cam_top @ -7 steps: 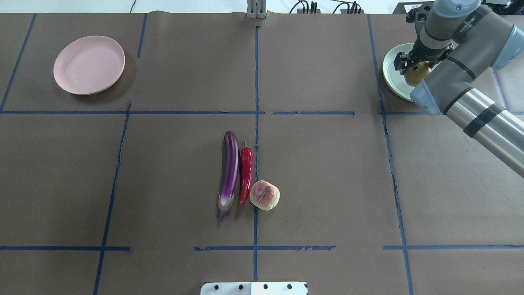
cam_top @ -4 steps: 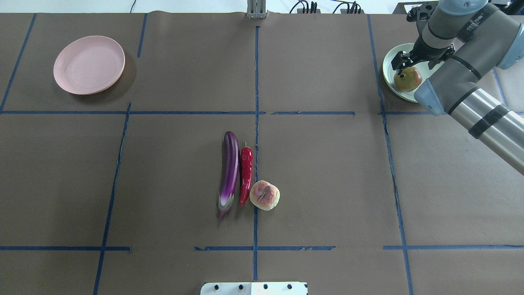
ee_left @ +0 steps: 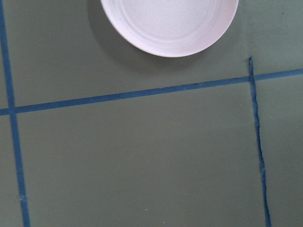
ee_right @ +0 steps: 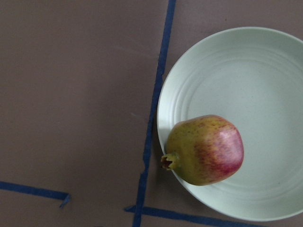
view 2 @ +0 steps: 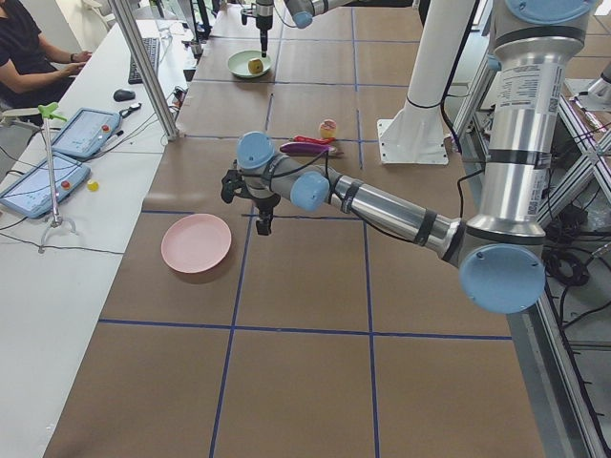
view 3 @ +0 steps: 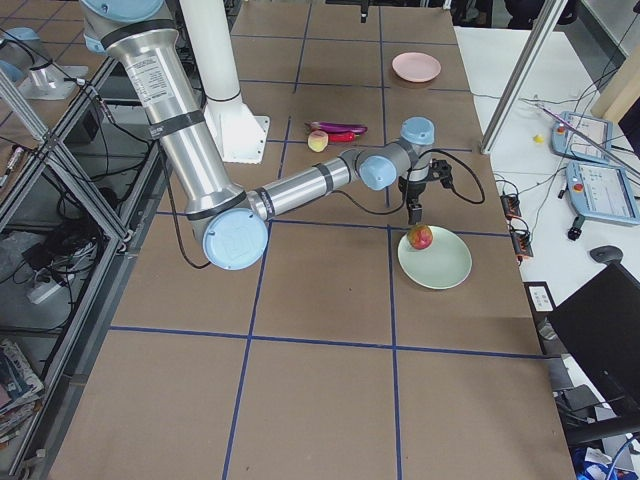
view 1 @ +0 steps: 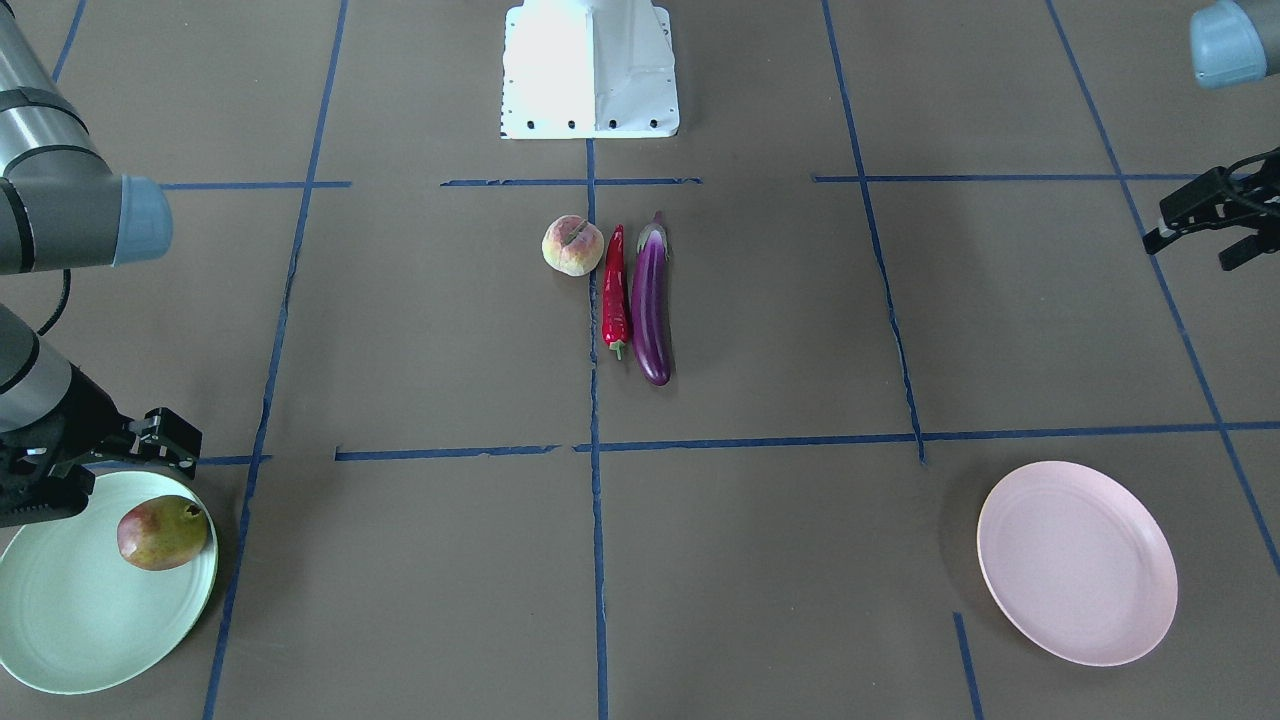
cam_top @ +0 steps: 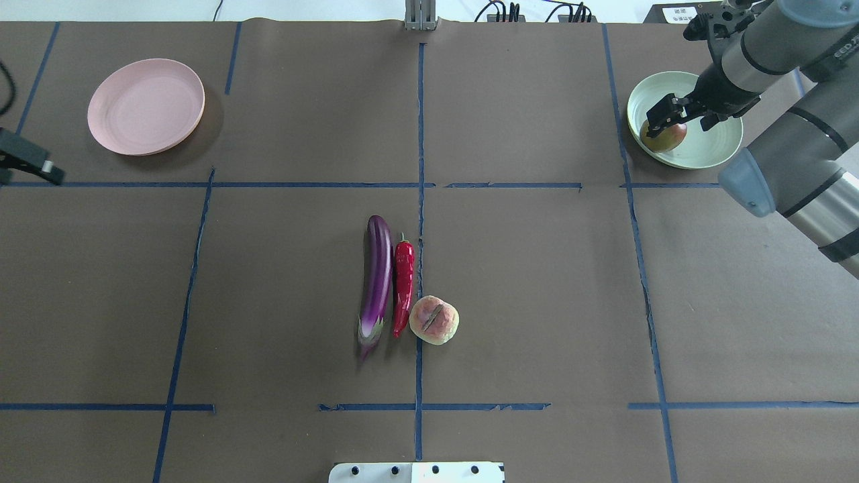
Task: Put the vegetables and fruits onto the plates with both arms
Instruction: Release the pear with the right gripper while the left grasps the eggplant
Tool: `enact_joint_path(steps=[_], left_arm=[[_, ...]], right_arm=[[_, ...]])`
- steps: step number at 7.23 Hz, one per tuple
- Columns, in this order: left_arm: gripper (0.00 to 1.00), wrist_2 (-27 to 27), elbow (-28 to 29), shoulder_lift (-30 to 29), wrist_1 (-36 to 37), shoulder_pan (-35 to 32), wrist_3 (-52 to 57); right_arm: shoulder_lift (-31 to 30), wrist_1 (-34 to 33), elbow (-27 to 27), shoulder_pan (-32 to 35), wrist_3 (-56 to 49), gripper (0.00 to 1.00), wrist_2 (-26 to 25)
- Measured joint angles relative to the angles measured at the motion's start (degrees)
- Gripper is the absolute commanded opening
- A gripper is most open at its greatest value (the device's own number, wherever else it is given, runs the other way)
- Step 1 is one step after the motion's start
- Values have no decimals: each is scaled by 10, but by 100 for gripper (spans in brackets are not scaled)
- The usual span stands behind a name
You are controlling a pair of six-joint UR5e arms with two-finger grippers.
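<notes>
The pomegranate (cam_top: 664,136) lies on the mint green plate (cam_top: 711,144) near its rim, as the right wrist view (ee_right: 206,149) shows. My right gripper (cam_top: 684,117) hangs open and empty just above it. My left gripper (view 1: 1195,245) is open and empty, near the pink plate (cam_top: 146,105), which is bare (ee_left: 170,23). The purple eggplant (cam_top: 376,282), the red chili pepper (cam_top: 403,285) and the peach (cam_top: 434,320) lie side by side at the table's middle, far from both grippers.
Blue tape lines cross the brown table cover. The white base block (cam_top: 416,471) sits at the near edge. A person and tablets (view 2: 72,134) are at a side table beyond the far edge.
My right gripper let go of the pomegranate and drew back and up; the fruit now rests near the mint plate's rim. My left gripper has come into the overhead view at the left edge.
</notes>
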Motion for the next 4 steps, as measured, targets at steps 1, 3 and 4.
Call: enact_joint_path(steps=[1,3,4], left_arm=[[100,21,4,-55,-9,73,-83],[100,111,19,-144,-14,218,-190],[100,142,43,-186,-15,269,-234]], right_arm=[[-15,0,33,-2,18,100,20],[-29,0,80,-22,63,100,31],[-31,0,101,-39,92,100,32]])
